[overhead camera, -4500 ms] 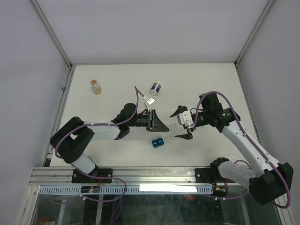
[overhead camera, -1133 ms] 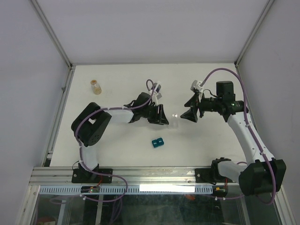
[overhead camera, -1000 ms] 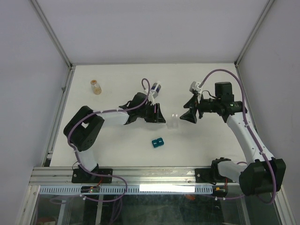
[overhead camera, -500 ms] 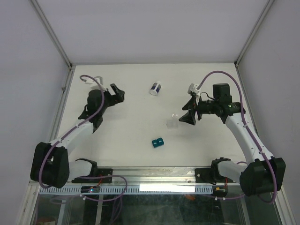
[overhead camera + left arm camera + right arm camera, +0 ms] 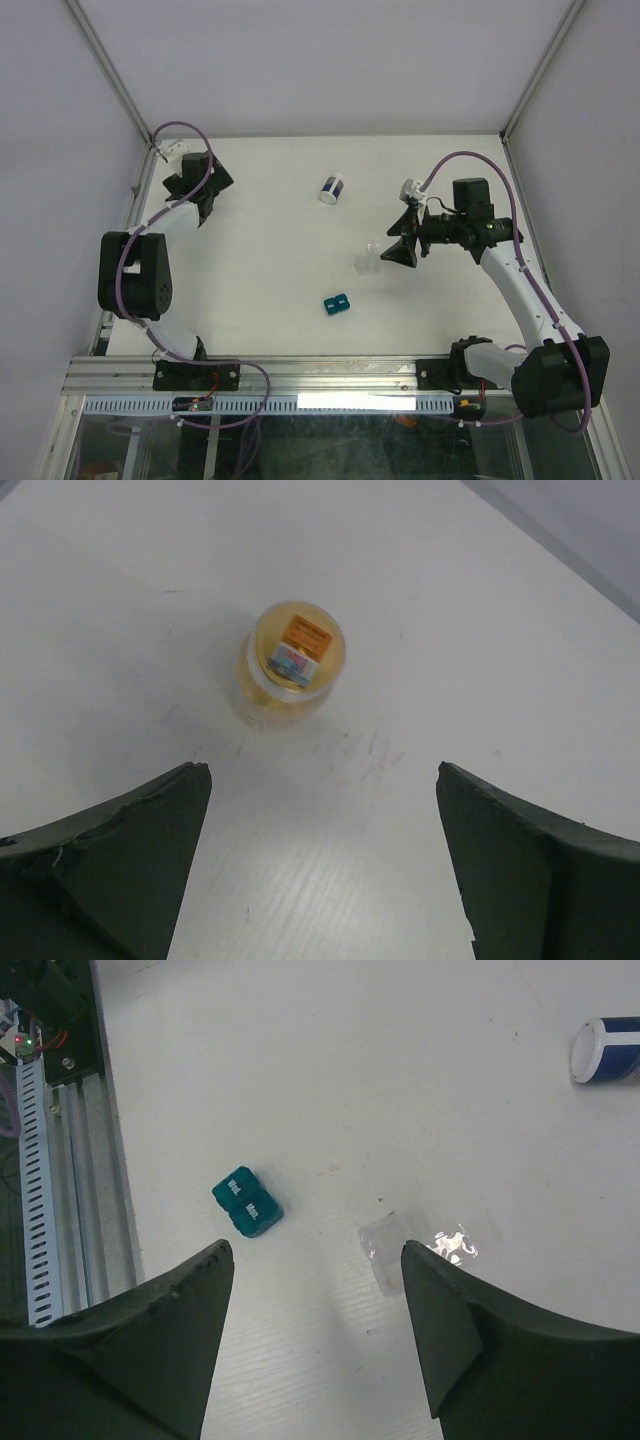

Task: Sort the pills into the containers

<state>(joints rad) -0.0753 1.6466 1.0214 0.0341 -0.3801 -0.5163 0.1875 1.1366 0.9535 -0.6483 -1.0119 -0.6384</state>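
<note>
Sorting looks barely begun. At the far left, the left gripper (image 5: 322, 780) hangs over the upright vial (image 5: 292, 660), jaws spread wide and empty, with the orange pills (image 5: 270, 700) inside the vial. Mid-table sit a white jar (image 5: 332, 188) and a teal block (image 5: 248, 1202). Right of them the two clear cups (image 5: 385, 1250) appear empty, though one is hardly more than a glint. The right gripper (image 5: 318, 1255) hovers near them, parted and holding nothing. Every pill is left to move.
</note>
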